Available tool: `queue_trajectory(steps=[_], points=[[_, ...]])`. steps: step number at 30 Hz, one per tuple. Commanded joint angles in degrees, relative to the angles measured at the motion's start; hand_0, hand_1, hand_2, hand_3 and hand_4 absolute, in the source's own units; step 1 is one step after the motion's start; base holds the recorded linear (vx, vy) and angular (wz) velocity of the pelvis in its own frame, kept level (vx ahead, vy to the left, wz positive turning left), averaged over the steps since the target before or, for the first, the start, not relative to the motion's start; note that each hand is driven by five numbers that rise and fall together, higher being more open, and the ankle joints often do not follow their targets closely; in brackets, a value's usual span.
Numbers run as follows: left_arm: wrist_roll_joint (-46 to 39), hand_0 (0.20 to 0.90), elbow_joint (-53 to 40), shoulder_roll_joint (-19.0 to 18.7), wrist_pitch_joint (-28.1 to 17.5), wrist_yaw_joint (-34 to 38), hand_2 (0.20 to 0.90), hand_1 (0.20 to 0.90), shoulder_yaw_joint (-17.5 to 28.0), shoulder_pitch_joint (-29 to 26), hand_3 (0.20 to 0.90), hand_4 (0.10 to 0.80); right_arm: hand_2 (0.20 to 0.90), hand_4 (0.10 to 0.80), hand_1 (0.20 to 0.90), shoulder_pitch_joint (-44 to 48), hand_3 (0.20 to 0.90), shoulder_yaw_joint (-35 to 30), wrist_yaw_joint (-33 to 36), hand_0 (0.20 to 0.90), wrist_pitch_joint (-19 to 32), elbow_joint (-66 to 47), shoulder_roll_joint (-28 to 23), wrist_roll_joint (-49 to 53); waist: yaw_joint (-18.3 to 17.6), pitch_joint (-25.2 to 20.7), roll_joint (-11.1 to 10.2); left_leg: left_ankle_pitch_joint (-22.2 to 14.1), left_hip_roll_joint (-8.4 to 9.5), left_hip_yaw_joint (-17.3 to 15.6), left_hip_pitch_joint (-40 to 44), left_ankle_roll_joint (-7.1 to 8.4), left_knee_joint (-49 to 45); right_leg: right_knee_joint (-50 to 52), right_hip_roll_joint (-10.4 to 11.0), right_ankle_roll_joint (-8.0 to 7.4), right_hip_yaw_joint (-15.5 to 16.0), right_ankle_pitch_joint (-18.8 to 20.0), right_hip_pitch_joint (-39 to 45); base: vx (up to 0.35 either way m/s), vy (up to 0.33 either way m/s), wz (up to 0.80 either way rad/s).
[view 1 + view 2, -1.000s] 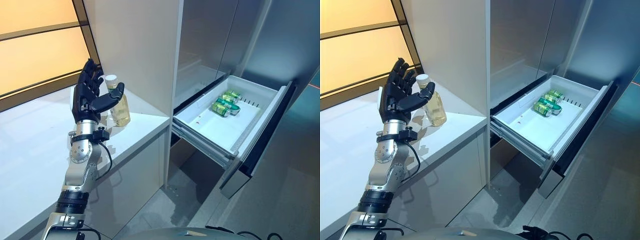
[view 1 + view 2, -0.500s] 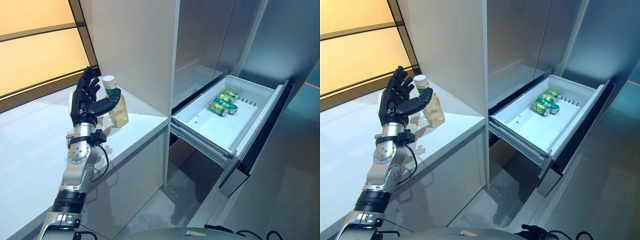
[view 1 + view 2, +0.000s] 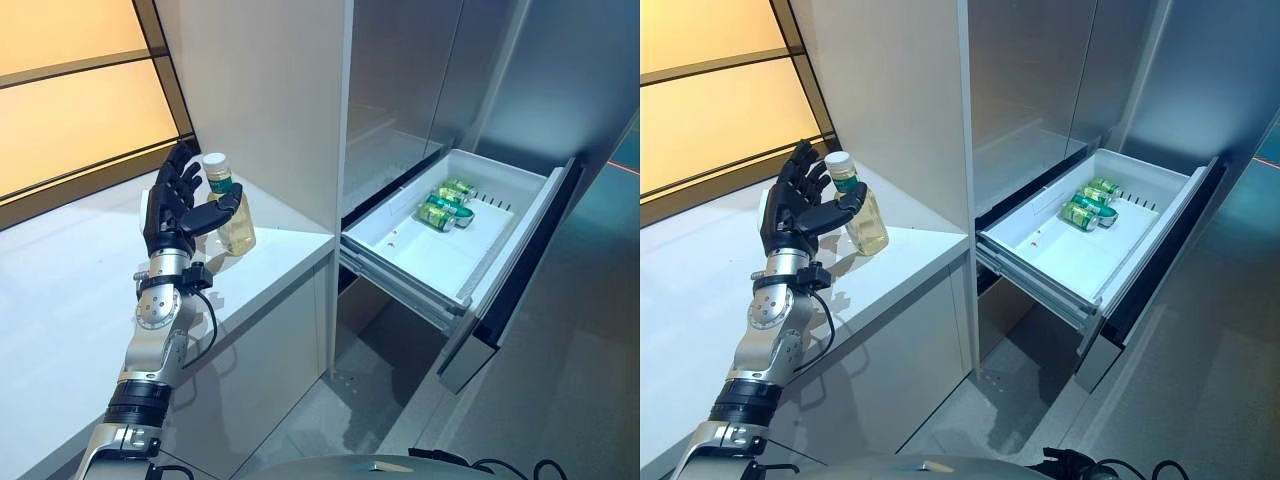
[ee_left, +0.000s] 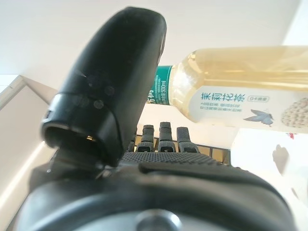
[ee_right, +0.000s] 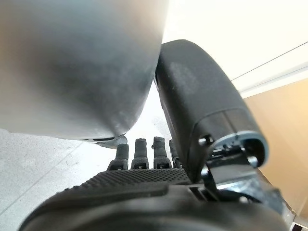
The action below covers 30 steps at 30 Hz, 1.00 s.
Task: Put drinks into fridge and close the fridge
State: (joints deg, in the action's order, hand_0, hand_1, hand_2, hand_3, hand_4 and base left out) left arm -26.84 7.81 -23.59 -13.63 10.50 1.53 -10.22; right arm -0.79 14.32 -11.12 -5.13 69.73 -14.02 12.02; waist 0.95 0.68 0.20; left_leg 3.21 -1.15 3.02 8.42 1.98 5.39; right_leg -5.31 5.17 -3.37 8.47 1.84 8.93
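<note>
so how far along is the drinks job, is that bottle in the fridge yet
Not yet. Done: green cans already lie at the back of the open fridge drawer. In hand: the left hand is open beside the bottle, which stands on the white counter, thumb at its neck, not gripping. Left: grasp it, put it in the drawer, close the fridge. The right hand is idle and open.

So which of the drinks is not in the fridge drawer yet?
The pale yellow bottle, standing upright on the white counter by the left hand. The green cans already lie in the open drawer.
</note>
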Motion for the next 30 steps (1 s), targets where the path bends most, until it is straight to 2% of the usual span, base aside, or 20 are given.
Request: queue_trajectory(steps=[1,13,25,26,28,30], points=[[0.97,0.900,1.31,-4.68,-3.73,-2.22,0.900,0.900,0.21,-10.06,0.900,0.800,0.900,0.800,0.900,0.26,0.900,2.59,-1.61,0.900,0.32,3.81,1.90,-2.48,-0.38,-0.93,-0.04,-4.68,2.08,-7.42,1.10,-2.79,-0.39,0.31,-1.29,0.11,-1.64,0.10,-0.02,0.000,0.000,0.00],[-1.22,0.900,5.84,-6.37,-2.13,-4.86,0.900,0.900,-0.28,-12.91,0.900,0.800,0.900,0.800,0.900,0.65,0.900,2.40,-1.83,0.900,1.01,5.17,1.60,-2.91,-1.19,-1.37,0.65,-4.78,2.23,-8.05,1.16,-2.81,-0.39,0.31,-1.15,-0.18,-2.20,0.19,-0.24,0.000,0.000,0.00],[-2.83,0.900,8.72,-7.34,-2.94,-3.88,0.900,0.900,0.35,-14.46,0.900,0.800,0.900,0.800,0.900,0.58,0.900,2.17,-1.99,0.900,1.56,6.37,1.43,-3.21,-1.86,-1.60,1.08,-4.95,2.48,-8.68,1.48,-3.01,-0.39,0.31,-1.03,-0.32,-2.76,0.32,-0.27,0.015,0.009,-0.05],[-2.82,0.832,8.72,-7.32,-3.07,-3.72,0.832,0.832,0.39,-14.45,0.820,0.720,0.900,0.800,0.900,0.59,0.900,2.14,-2.02,0.900,1.56,6.39,1.38,-3.22,-1.88,-1.60,1.09,-4.97,2.52,-8.67,1.49,-3.03,-0.39,0.31,-1.04,-0.32,-2.82,0.33,-0.29,0.000,0.000,0.00],[-2.65,0.324,8.95,-7.18,-3.33,-2.88,0.324,0.324,0.47,-14.57,0.227,0.127,0.900,0.800,0.900,0.50,0.900,2.19,-2.10,0.900,1.53,6.46,1.32,-3.26,-2.00,-1.68,1.08,-5.03,2.60,-8.70,1.52,-3.10,-0.39,0.31,-1.04,-0.31,-2.99,0.30,-0.31,0.015,0.005,-0.01],[-2.70,0.300,9.21,-7.17,-3.62,-2.71,0.300,0.300,0.53,-14.68,0.200,0.100,0.900,0.800,0.900,0.43,0.900,2.19,-2.11,0.900,1.44,6.26,1.28,-3.23,-2.12,-1.66,1.04,-5.06,2.65,-8.73,1.57,-3.14,-0.39,0.31,-1.05,-0.31,-3.11,0.31,-0.31,0.000,0.000,0.00]])
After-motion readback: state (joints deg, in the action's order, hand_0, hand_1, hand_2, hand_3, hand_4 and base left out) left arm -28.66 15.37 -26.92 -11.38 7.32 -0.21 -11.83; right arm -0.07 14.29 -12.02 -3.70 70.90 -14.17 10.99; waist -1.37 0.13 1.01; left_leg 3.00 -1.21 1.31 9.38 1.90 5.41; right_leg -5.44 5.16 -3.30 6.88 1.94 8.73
